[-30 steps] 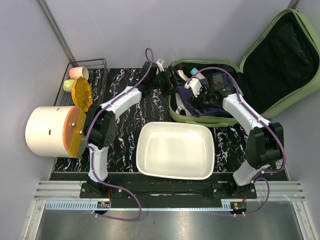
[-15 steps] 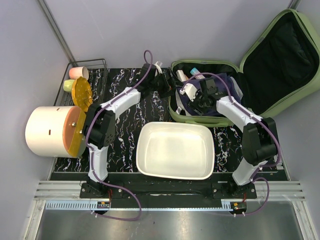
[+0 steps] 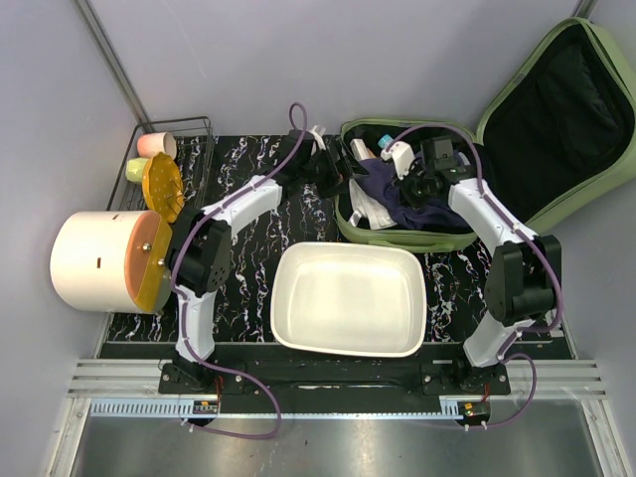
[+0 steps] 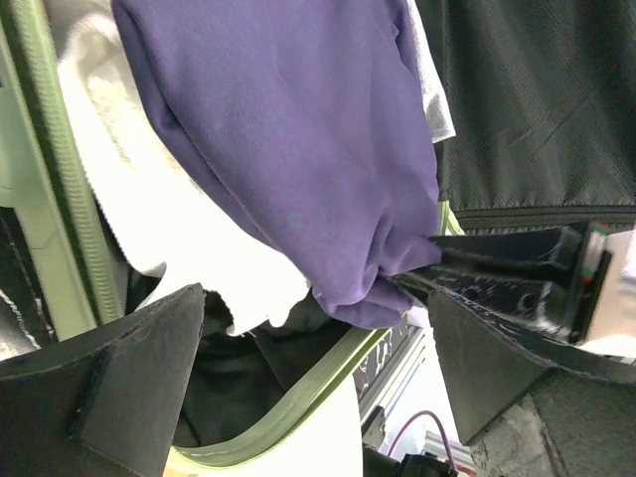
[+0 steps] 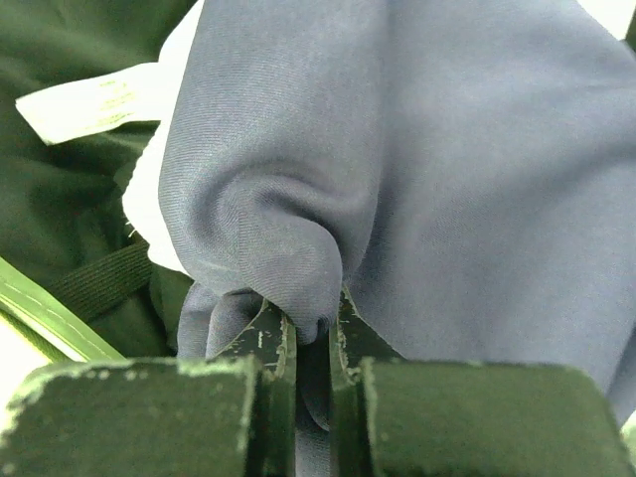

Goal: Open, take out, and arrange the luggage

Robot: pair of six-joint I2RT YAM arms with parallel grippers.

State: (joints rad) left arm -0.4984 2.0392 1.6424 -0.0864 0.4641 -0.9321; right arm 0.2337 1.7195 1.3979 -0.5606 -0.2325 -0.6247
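Observation:
The olive-green luggage [image 3: 397, 239] lies open at the back right, its black-lined lid [image 3: 556, 109] leaning back. Inside are a purple-blue cloth [image 3: 386, 187], a white cloth [image 3: 364, 210] and a small bottle with a teal cap [image 3: 384, 142]. My right gripper [image 3: 411, 188] is over the suitcase, shut on a fold of the purple-blue cloth [image 5: 447, 149]; its fingertips [image 5: 281, 336] pinch the fabric. My left gripper [image 3: 336, 169] stands open at the suitcase's left rim [image 4: 40, 209], with nothing between its fingers. In the left wrist view the purple cloth [image 4: 298, 149] hangs over the white cloth [image 4: 169, 214].
A white rectangular bin [image 3: 348, 298] sits in front of the luggage, between the arms. A wire rack [image 3: 189, 149] with cups and a yellow lid stands at the back left. A big white cylinder [image 3: 99, 260] lies at the left edge.
My right gripper has closed on the purple-blue cloth and moved back and to the right, drawing the cloth along. The left gripper has stayed open in nearly the same place.

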